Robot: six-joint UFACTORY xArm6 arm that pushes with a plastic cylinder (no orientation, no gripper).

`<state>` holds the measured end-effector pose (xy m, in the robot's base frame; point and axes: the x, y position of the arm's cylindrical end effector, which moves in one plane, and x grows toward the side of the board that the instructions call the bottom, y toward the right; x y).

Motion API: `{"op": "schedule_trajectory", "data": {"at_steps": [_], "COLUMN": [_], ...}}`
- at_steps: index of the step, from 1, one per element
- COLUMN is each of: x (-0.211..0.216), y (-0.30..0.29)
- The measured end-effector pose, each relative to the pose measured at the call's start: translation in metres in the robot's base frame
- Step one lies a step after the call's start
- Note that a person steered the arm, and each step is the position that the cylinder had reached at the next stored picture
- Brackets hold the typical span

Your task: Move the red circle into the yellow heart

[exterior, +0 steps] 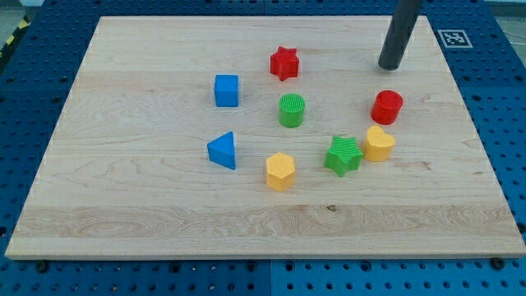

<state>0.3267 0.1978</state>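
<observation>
A pale wooden counter (123, 205) is seen on a blue perforated base (509, 99). Toward the right edge, the red circle (387, 107) is set just above the yellow heart (379, 144), a narrow gap between them. The rod is held above, near the far right corner, my tip (389, 67) apart from the circle. No gripper is fitted. Bare counter lies right of both blocks.

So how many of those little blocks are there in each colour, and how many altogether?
Red: 2, the red star and the red circle
Blue: 2, the blue cube and the blue triangle
Green: 2, the green circle and the green star
Yellow: 2, the yellow heart and the yellow hexagon
Total: 8 blocks
</observation>
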Motion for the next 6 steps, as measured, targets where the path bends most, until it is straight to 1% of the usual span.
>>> {"op": "schedule_trajectory", "data": {"at_steps": [2, 4, 6], "x": [0.030, 0.078, 0.118], "y": [0.000, 0.000, 0.000]}}
